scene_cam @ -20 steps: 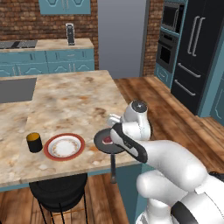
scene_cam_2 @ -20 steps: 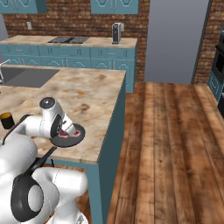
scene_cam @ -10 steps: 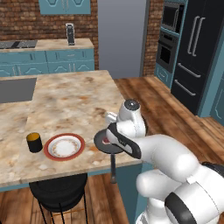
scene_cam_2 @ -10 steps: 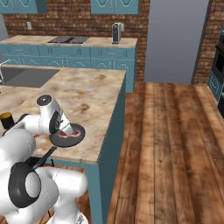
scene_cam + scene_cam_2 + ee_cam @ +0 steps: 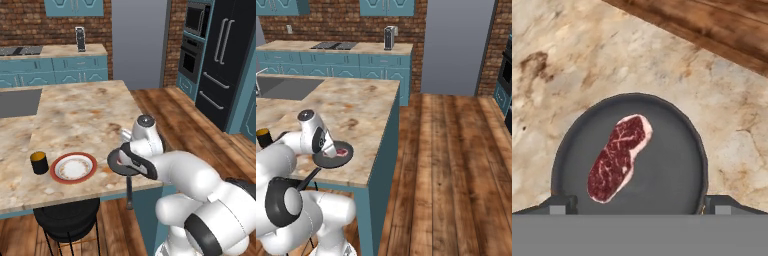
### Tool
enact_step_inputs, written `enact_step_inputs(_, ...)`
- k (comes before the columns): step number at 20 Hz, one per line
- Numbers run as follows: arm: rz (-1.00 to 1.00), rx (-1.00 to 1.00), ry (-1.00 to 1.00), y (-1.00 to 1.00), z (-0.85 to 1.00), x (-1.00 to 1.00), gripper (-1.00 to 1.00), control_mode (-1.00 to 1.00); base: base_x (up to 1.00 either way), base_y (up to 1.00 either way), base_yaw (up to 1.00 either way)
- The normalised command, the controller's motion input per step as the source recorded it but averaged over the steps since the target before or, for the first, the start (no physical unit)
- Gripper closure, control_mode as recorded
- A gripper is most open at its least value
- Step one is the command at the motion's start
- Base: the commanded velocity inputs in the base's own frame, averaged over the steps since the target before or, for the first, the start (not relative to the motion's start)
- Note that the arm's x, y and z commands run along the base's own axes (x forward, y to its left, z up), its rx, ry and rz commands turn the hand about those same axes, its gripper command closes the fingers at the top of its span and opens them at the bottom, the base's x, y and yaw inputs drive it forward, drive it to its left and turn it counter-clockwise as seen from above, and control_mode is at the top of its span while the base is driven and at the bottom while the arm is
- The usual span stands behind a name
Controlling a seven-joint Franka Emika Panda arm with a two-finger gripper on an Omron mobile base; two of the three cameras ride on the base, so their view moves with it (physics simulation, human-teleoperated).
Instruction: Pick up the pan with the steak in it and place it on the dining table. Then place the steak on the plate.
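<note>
The pan (image 5: 629, 157) sits on the counter (image 5: 75, 120) near its edge, the steak (image 5: 617, 157) inside, the plate (image 5: 73, 167) just beside. Over the last second the gripper (image 5: 637, 204) has shifted slightly above it, jaws wide and empty; lifting the steak comes next.

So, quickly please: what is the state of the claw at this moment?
Claw: open, holding nothing; its fingertips stand wide apart over the pan, with the steak lying in it.
</note>
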Motion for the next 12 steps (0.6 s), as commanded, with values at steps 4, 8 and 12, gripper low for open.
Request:
enact_step_inputs(4, 0.0, 0.13, 0.18, 0.0, -0.32, 0.27, -1.0, -1.0, 0.0, 0.0, 0.0)
enact_step_inputs(8, -0.02, 0.07, 0.14, 0.02, -0.25, 0.3, -1.0, -1.0, 0.0, 0.0, 0.0)
enact_step_inputs(12, -0.06, 0.01, 0.11, 0.13, -0.22, 0.36, -1.0, -1.0, 0.0, 0.0, 0.0)
